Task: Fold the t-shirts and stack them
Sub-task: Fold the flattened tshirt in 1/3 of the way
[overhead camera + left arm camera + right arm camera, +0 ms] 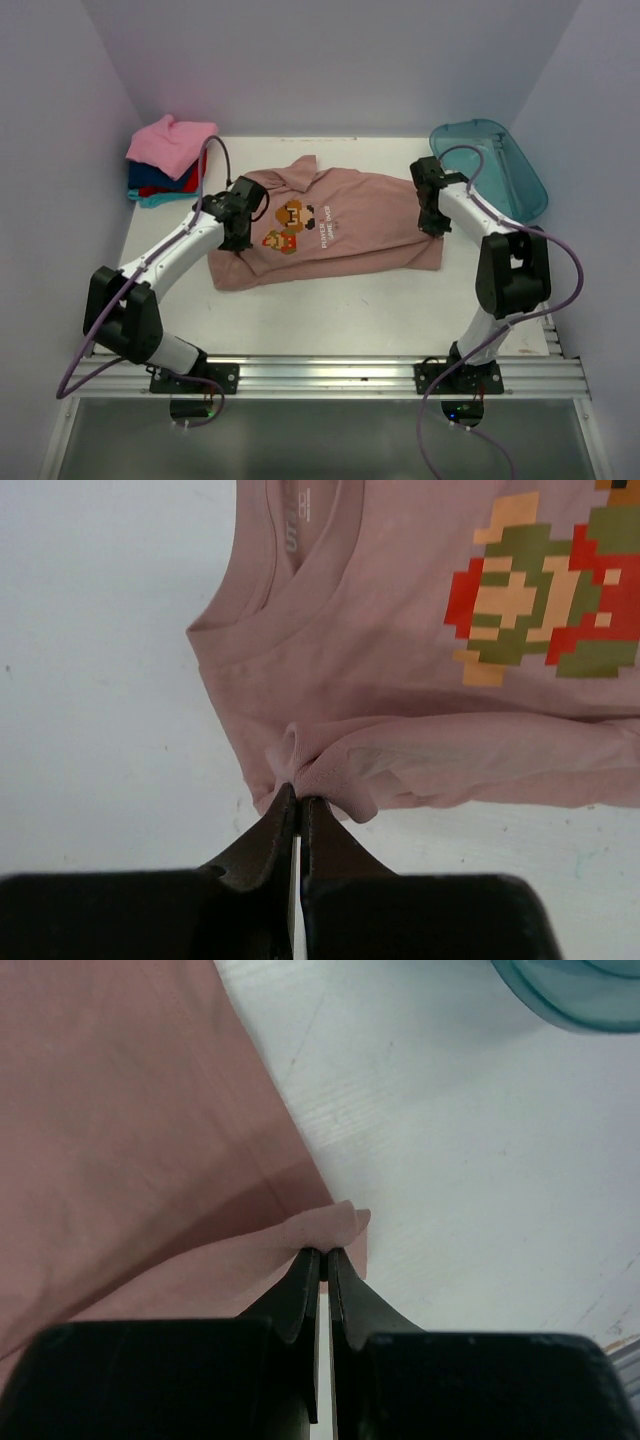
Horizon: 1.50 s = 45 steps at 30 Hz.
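A dusty pink-brown t-shirt (340, 235) lies spread across the middle of the table, its pixel-character print (288, 228) facing up. My left gripper (238, 240) is shut on a bunched fold of the shirt's edge near the collar; in the left wrist view the left gripper (300, 798) pinches the fabric (330, 780) just below the neckline. My right gripper (432, 228) is shut on the shirt's right edge, and the right wrist view shows this gripper (326, 1252) holding a small raised fold of cloth (335, 1225). A stack of folded t-shirts (168, 160), pink on top, sits at the back left.
A translucent teal plastic tub (495, 165) stands at the back right, close behind the right arm, and its rim (570, 995) shows in the right wrist view. White walls enclose the table on three sides. A metal rail (330, 372) runs along the near edge.
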Available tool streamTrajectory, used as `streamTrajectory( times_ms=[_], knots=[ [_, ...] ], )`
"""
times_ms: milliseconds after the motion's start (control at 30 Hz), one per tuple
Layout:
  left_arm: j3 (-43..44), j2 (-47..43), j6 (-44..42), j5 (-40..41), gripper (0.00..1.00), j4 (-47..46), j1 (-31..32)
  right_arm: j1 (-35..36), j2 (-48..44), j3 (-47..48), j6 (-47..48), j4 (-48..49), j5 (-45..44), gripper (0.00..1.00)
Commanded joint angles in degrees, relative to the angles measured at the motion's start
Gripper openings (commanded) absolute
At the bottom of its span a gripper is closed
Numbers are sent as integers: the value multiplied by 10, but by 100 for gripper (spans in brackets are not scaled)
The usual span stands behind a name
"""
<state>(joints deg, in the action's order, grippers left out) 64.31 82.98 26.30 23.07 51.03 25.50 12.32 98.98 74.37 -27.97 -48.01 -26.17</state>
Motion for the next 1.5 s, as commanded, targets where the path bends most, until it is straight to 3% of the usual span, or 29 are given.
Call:
streamTrajectory(
  times_ms=[0, 200, 700, 1033, 1067, 1100, 1167, 1200, 1333, 1467],
  knots=[
    [43, 31, -45, 22, 0, -36, -18, -4, 36, 36, 13, 19, 9, 0],
    [49, 66, -56, 23, 0, -39, -39, -5, 71, 51, 18, 33, 23, 0],
    [52, 14, -53, 63, 0, -15, -58, -8, 60, 64, 20, 34, 16, 0],
    [98, 103, -56, 46, 0, -54, -78, -8, 120, 111, 23, 49, 21, 0],
    [111, 111, -56, 48, 5, -57, -79, -7, 121, 111, 27, 54, 24, 7],
    [118, 119, -56, 51, 42, -58, -81, -8, 120, 111, 27, 59, 31, 20],
    [133, 132, -46, 60, 87, -58, -82, -7, 109, 112, 24, 57, 31, 47],
    [135, 128, -43, 59, 100, -61, -83, -7, 99, 107, 25, 61, 34, 62],
    [109, 39, -39, -10, 100, -91, -81, -5, -6, 15, 28, 96, 52, 73],
    [29, -42, -51, -111, 100, -117, -74, 1, -94, -64, 41, 123, 76, 68]
  ],
)
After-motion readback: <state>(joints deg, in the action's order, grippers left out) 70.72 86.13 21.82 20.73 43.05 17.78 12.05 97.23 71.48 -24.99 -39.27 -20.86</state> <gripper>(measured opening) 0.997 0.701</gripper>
